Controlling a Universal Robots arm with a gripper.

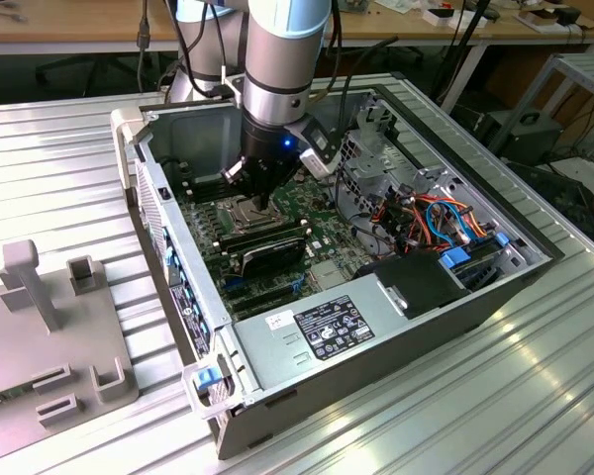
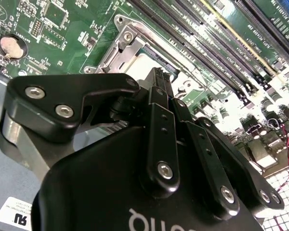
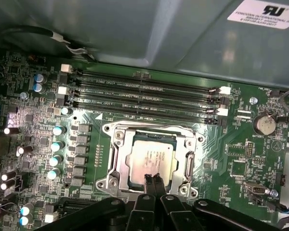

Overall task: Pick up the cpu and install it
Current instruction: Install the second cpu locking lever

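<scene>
The open computer case (image 1: pixel 376 327) lies on the ribbed desk (image 1: pixel 59 178), with the arm reaching down to its motherboard (image 3: pixel 221 159). The cpu (image 3: pixel 151 159) already lies in its socket (image 3: pixel 116 166), so seating seems done. The tool (image 3: pixel 153 179) hovers just over the chip, fingertips apparently pressed together and empty; what remains is for the tool to back away.

The cpu (image 3: pixel 151 157) was a square chip with a dull silver lid bearing faint print; it lay flat inside the metal socket frame (image 3: pixel 116 159) on the green motherboard, its edges square to the frame; in the second wrist view a pale part of it (image 2: pixel 145 62) showed within that same frame, just beside the memory slots.
</scene>
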